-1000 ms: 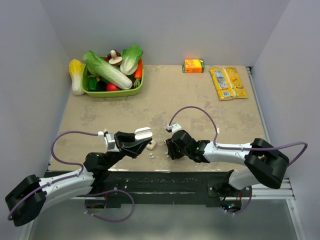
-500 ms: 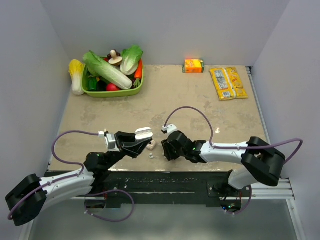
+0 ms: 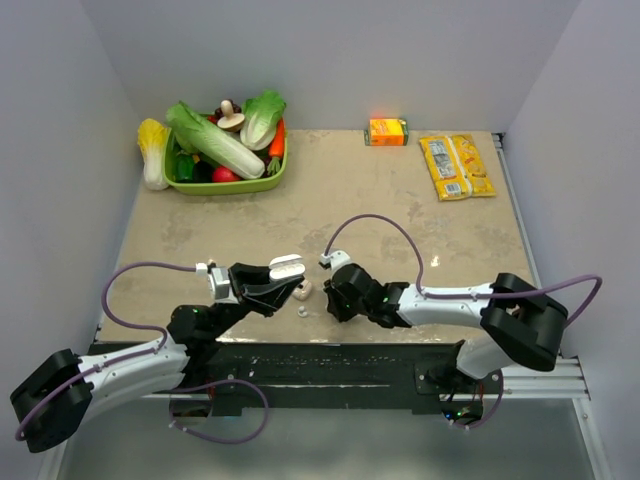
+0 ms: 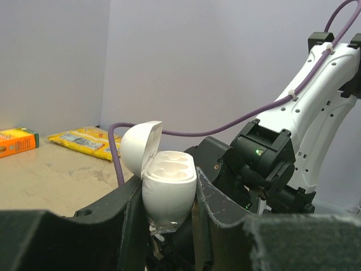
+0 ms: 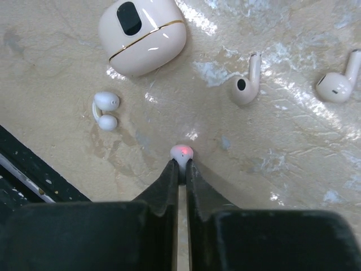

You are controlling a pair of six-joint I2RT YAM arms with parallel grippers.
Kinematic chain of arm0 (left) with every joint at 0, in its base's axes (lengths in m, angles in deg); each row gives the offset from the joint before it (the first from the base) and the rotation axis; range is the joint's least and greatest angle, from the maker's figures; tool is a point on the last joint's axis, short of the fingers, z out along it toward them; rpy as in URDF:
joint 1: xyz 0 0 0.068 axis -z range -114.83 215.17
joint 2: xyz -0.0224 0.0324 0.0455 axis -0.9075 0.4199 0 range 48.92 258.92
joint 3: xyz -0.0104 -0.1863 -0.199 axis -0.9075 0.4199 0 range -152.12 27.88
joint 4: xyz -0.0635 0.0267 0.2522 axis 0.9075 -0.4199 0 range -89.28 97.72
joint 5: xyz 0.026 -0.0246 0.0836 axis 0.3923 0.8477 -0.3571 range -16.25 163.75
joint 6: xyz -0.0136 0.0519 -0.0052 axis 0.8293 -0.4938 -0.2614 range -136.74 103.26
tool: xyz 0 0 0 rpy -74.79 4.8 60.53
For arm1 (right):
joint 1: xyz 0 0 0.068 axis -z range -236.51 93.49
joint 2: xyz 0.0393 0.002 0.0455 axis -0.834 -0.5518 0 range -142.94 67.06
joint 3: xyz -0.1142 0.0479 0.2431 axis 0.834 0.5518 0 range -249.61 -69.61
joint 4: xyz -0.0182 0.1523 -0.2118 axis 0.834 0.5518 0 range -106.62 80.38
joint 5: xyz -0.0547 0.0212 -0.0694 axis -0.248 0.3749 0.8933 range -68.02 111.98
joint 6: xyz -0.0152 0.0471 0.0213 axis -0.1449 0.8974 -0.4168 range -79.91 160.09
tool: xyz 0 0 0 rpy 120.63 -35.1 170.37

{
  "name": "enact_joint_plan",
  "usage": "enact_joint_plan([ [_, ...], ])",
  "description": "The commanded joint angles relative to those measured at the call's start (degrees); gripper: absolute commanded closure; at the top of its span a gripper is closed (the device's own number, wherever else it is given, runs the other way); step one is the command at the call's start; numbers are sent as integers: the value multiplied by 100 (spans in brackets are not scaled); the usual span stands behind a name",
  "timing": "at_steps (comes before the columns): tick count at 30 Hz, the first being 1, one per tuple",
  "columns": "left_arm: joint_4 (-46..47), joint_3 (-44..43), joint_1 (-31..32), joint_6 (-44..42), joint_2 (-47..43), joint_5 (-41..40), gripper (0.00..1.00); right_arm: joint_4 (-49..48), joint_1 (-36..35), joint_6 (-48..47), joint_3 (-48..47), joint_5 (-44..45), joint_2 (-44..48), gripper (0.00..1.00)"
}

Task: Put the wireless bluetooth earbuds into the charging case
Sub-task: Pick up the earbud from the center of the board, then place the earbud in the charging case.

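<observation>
My left gripper [image 3: 283, 278] is shut on the charging case [image 4: 168, 189], a glossy white oval held upright with its lid [image 4: 138, 148] flipped open and its two sockets empty. In the top view the case [image 3: 287, 266] sits just left of my right gripper [image 3: 333, 298]. My right gripper [image 5: 180, 164] is shut on a tiny pale earbud [image 5: 181, 152] with a red light, low over the table. Two stemmed white earbuds [image 5: 245, 87] [image 5: 337, 84] and a clip-shaped earbud [image 5: 105, 110] lie on the table ahead of it.
A second, closed beige case [image 5: 142, 35] with a dark window lies on the table between the grippers. A green basket [image 3: 228, 185] of vegetables stands at the back left. An orange box [image 3: 387, 131] and a yellow packet [image 3: 456, 166] lie at the back right. The table's front edge [image 5: 34, 175] is close.
My right gripper has moved a little to the left, closer to the left gripper and the case. The left arm has not moved.
</observation>
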Motion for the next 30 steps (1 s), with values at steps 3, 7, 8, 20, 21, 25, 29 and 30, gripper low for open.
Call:
enact_joint_plan([
  [3,442,1151,-5,-114,7,38,100,511,-7,-8,-92,534,1252,100],
  [7,520,967,-5,-114,322,56,100,1834,-7,-281,-461,1052,2678,100],
  [8,617,932,4,-96,454,64,100,2057,-7,-420,-705,1218,2899,100],
  [20,1513,-360,-31,290,2291,1636,100,3439,-15,-2047,-2053,-712,4490,100],
  [21,1671,-500,-66,360,2388,1925,100,3395,-24,-2126,-2053,-1140,4535,100],
  [25,1663,-879,-163,624,2635,2691,100,3649,-50,-2416,-2289,-1547,4326,100],
  [29,1576,-1177,-373,1054,2530,3332,100,3711,-357,-2443,-2299,-1522,4079,100],
  [30,1462,-1309,-409,1116,2512,3551,100,3676,-375,-2443,-2290,-1540,4053,100],
])
